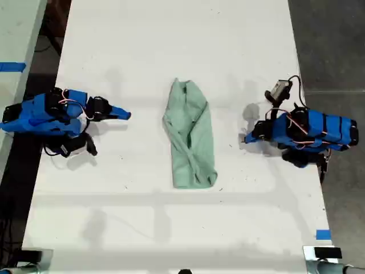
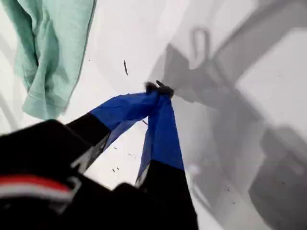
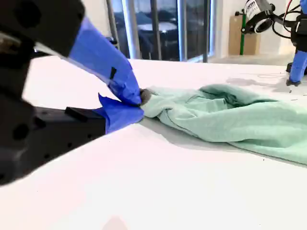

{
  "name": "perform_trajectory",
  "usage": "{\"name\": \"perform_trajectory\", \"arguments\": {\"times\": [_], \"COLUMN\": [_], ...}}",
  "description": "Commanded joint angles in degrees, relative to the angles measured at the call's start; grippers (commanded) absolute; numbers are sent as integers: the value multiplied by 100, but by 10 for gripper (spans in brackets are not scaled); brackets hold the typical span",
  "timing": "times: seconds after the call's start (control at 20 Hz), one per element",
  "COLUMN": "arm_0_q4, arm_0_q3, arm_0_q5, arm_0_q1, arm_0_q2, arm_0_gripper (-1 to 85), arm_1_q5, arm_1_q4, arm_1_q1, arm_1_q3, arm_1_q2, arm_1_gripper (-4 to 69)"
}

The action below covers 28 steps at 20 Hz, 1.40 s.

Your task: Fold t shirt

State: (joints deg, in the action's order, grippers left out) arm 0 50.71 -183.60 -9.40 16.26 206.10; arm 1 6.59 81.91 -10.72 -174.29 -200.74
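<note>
white table, folded mint t shirt lying mid-table

The t shirt lies lengthwise on the middle of the bench. My second pincer sits at the exterior view's left of it and my first pincer at that view's right. Both point inward, apart from the cloth.

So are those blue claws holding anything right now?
Nothing is held. My first gripper and my second gripper are both shut and empty, apart from the t shirt.
</note>
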Motion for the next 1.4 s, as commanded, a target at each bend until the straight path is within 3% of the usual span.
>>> {"name": "perform_trajectory", "arguments": {"times": [0.0, 0.25, 0.4, 0.5, 0.7, 0.75, 0.8, 0.9, 0.95, 1.1, 1.35], "arm_0_q4": [105, -97, -826, -923, 211, 545, 853, 1459, 1564, 1503, 1371], "arm_0_q3": [79, 703, 2663, 4298, 8367, 9343, 10266, 11874, 12357, 12630, 12656], "arm_0_q5": [492, 1055, 1767, 2109, 2039, 1986, 1907, 1881, 1881, 1916, 2048], "arm_0_q1": [-457, -571, -1336, -1828, -2215, -2294, -2373, -2496, -2522, -2496, -2566], "arm_0_q2": [-26, -1046, -4368, -6618, -10670, -11470, -12164, -13377, -13799, -14265, -14502], "arm_0_gripper": [-2, -3, -2, -2, 22, 78, 216, 244, 245, 247, 242], "arm_1_q5": [-396, -606, -888, -1020, -1222, -1318, -1292, -967, -1020, -1239, -1468], "arm_1_q4": [105, -132, -800, -940, -536, -246, -299, -1187, -1397, -1907, -2074], "arm_1_q1": [325, 483, 1028, 1389, 1846, 1898, 1907, 1881, 1828, 1767, 1942], "arm_1_q3": [299, 1248, 3252, 4614, 6662, 7049, 7198, 6873, 6688, 6328, 6724], "arm_1_q2": [-26, 1907, 4570, 6117, 8104, 8402, 8613, 8851, 8965, 9018, 9791], "arm_1_gripper": [-21, -20, -22, -36, -33, 12, 64, 193, 223, 223, 187]}}
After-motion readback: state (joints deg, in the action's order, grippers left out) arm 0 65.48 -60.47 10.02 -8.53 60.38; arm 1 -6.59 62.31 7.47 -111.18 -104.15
